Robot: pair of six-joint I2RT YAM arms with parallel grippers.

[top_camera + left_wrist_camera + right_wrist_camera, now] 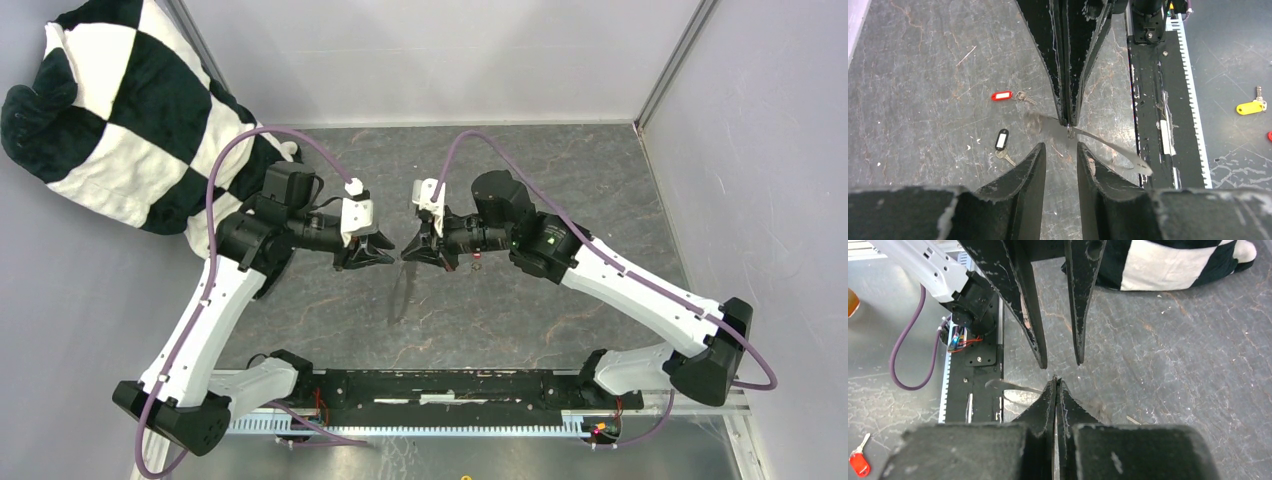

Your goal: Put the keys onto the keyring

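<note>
My right gripper (pixel 1056 381) is shut on the keyring (pixel 1108 146), a thin silvery loop seen nearly edge-on that hangs down from its tips above the table. My left gripper (pixel 1061 147) is open and faces the right one tip to tip, a short gap from the ring, with nothing between its fingers. In the top view the two grippers (pixel 385 250) (pixel 407 252) meet at mid table, and the keyring (pixel 400 295) shows as a grey streak below them. Two keys lie on the table beneath: one with a red tag (pixel 1002 95), one with a black tag (pixel 1002 139).
A black-and-white checked cloth (pixel 120 110) is heaped at the back left. The black rail with a toothed strip (pixel 1153 100) runs along the near edge. Beyond it lie a yellow-tagged key (pixel 1248 106) and a red-tagged key (pixel 859 462).
</note>
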